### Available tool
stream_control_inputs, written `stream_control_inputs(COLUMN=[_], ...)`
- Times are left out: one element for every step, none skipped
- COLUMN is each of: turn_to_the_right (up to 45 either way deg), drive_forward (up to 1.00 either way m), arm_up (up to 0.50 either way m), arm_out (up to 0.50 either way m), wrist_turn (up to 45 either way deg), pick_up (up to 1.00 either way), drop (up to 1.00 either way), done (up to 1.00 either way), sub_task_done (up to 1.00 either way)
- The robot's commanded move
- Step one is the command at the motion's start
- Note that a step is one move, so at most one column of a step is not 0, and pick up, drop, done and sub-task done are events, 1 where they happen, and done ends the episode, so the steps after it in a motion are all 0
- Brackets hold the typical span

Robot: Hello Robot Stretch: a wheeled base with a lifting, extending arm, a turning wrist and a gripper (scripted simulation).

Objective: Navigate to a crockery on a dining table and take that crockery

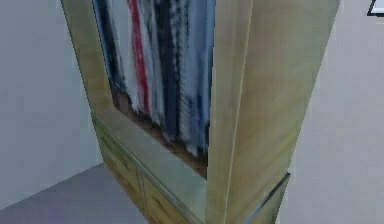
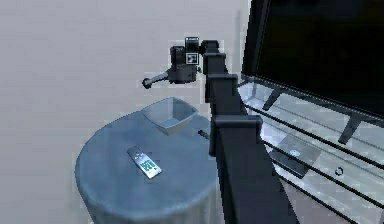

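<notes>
The round grey bench [image 2: 110,160] carries at least three things: a small grey vessel [image 2: 172,114] with raised walls at the bench's far edge, a flat remote [image 2: 145,163] nearer the bench's middle, and a small dark thing beside the vessel, partly hidden by the arm. The vessel is the only thing on the bench that could pass for crockery, though its squarish form leaves that unsure, and whether this bench is the dining table cannot be told. The arm [image 2: 235,140] reaches out past the bench's right side, and the gripper [image 2: 152,81] hangs above the bench's far edge with its fingers pointing toward the arm side view's left. The relation that matters is that the vessel lies below the jaws and a little toward the arm. Whether it sits straight under them or nearer in cannot be judged from this angle. The vessel has no clear long axis, so a grip across either pair of walls looks equally fair. How wide the jaws stand cannot be told. Only bare wall shows behind the fingers, so the gripper holds nothing and touches nothing. Right of the bench a dark TV [image 2: 320,50] rests on a glass stand [image 2: 310,140], close enough to the arm to need care. The forward view shows a wooden wardrobe [image 1: 235,110] close ahead. Where the wardrobe stands from the bench cannot be told.
</notes>
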Motion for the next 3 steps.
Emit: stream_control_inputs(turn_to_the_right=[0.0, 0.0, 0.0], drive_forward=[0.00, 0.00, 0.00], arm_up=[-0.22, 0.00, 0.10], arm_out=[0.00, 0.00, 0.00], wrist_turn=[0.0, 0.0, 0.0], pick_up=[0.00, 1.00, 0.00], drop=[0.00, 0.00, 0.00], done=[0.00, 0.00, 0.00], sub_task_done=[0.00, 0.00, 0.00])
